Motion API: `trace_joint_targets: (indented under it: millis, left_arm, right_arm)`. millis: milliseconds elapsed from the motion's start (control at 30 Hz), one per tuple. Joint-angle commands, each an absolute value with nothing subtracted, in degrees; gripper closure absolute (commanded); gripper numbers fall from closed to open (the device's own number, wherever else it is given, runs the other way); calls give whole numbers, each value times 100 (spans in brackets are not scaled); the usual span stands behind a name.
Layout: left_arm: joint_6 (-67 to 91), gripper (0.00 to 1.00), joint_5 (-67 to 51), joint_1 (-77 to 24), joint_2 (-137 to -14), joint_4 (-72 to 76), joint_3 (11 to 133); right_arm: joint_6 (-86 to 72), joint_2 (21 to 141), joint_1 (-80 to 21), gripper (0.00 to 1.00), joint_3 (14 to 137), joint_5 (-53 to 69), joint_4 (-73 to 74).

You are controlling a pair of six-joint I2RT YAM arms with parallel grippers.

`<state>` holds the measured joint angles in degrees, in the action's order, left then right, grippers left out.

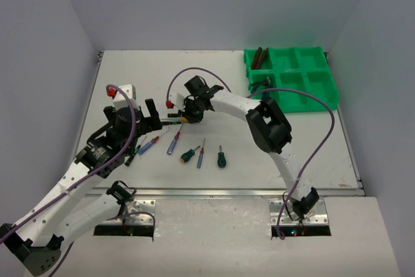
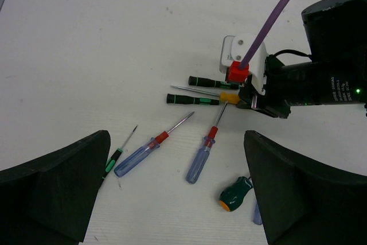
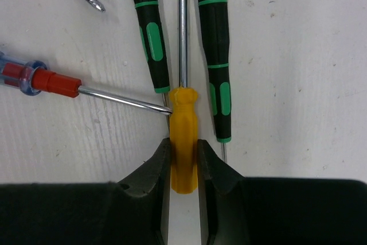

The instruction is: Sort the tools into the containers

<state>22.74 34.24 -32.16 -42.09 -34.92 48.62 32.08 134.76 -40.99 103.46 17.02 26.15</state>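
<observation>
The right gripper [image 3: 183,148] is clenched on a yellow-handled screwdriver [image 3: 183,113]. The lower part of the handle is pinched between the two fingers, and the steel shaft runs straight ahead of the fingertips, flat on the white surface [image 3: 298,84]. Just beside the shaft, one on each side of it, two black-and-green screwdrivers [image 3: 150,32] are seen lying almost parallel to it. The one to the gripper's right ends just ahead of the right fingertip. A blue-handled screwdriver with a red collar [image 3: 34,78] lies to the gripper's left, and its tip reaches the top of the yellow handle, just ahead of the left finger.

The left gripper [image 1: 144,120] is released, its jaws spread wide above the surface. Under and just ahead of it two blue-handled screwdrivers [image 2: 140,156] are scattered, with a stubby green-handled screwdriver [image 2: 235,193] close to its right finger [image 2: 298,193]. The right gripper and its screwdriver are found further ahead of it.

The green tray [image 1: 327,89] sits well apart from both grippers, behind the right gripper's wrist at the far right corner. A pair of pliers [image 1: 259,56] is seen in its far left compartment.
</observation>
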Motion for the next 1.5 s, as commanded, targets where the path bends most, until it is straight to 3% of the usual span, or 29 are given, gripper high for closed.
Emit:
trace_joint_targets:
  millis: [0, 433, 600, 767, 900, 1000, 1200, 1467]
  left_arm:
    - [2224, 0, 3412, -3154, -4131, -3252, 4852]
    - [2224, 0, 3419, -3155, -4131, -3259, 4853]
    - [2224, 0, 3419, -3155, -4122, -3252, 4852]
    - [2224, 0, 3415, -3151, -4131, -3252, 4856]
    - [2215, 0, 3410, -3148, -4140, -3252, 4852]
    - [2220, 0, 3419, -3155, -4140, -3252, 4852]
    - [2215, 0, 3428, -3155, -4164, -3252, 4852]
    - [2224, 0, 3464, -3155, -4228, -3270, 4852]
  right_arm:
    - [3278, 12903, -4069, 88, 10169, 1595, 2646]
    - [2975, 11928, -3683, 95, 9680, 1466, 2526]
    - [2266, 11560, -2989, 100, 9520, 1209, 2149]
    - [421, 11391, -1784, 100, 9764, 642, 1878]
    - [-1649, 11513, -631, 100, 10000, 60, 1942]
    - [-2246, 11696, -7, 100, 10209, -197, 2011]
    - [-2241, 12956, 343, 100, 11924, -251, 2722]
    - [-2311, 13458, 369, 94, 12437, -218, 2666]
